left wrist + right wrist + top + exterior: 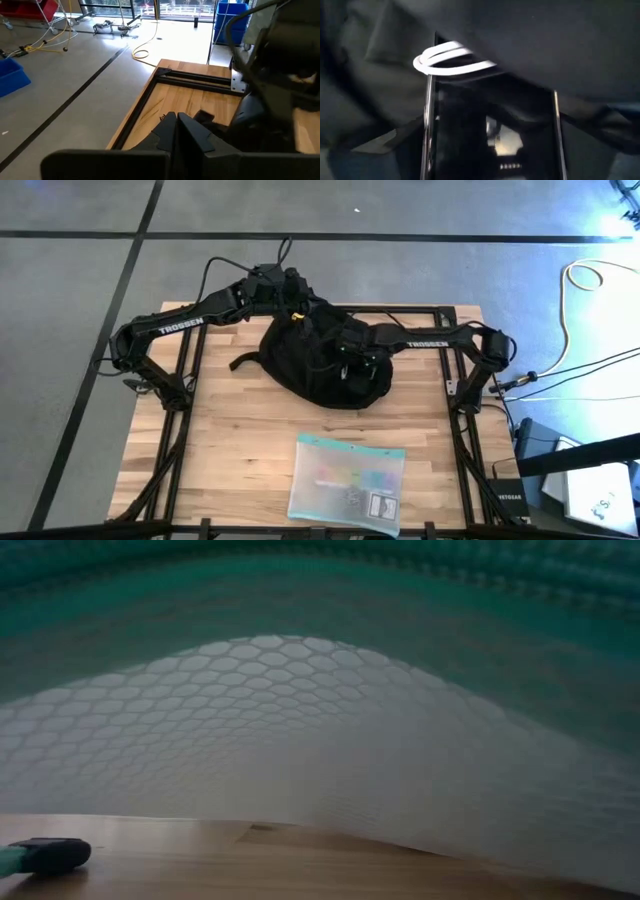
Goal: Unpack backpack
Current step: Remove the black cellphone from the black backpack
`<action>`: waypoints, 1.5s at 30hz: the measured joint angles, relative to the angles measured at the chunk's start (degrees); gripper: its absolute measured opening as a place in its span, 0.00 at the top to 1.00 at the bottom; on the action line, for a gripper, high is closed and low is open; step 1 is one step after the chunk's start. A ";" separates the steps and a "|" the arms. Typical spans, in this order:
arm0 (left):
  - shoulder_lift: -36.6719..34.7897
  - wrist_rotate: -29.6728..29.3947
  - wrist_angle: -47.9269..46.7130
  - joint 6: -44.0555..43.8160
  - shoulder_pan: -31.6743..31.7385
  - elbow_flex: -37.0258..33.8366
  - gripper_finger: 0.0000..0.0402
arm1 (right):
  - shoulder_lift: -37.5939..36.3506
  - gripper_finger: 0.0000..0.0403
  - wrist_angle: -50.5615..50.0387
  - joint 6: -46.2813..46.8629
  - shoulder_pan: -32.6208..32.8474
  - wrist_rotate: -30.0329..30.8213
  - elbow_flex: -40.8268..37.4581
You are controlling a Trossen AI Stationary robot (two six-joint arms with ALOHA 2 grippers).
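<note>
Wooden desk (pixel 230 430) carrying a translucent teal-edged zip pouch (pixel 345 483) at its near edge, right of centre. Grey floor (pixel 70 290) crossed by dark lines; pale cable (pixel 585 280) looped at far right. Blue bin (pixel 12 77) on the floor.

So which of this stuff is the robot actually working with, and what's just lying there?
In the job:
- backpack
- left gripper, at its far edge
- right gripper, down at the bag
- white cable inside

Lying about:
- translucent teal-edged pouch, near edge of the table
</note>
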 joint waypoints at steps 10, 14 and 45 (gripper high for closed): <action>0.00 0.00 -0.40 0.04 0.00 0.00 1.00 | -0.15 0.17 -20.07 0.20 3.98 1.45 10.12; 0.00 0.00 -0.55 0.11 0.00 0.01 1.00 | -0.29 0.18 -26.81 1.66 6.22 1.45 11.29; 0.00 -0.02 1.22 1.98 -2.50 0.04 1.00 | -37.23 0.17 -21.38 38.44 22.50 1.74 -23.79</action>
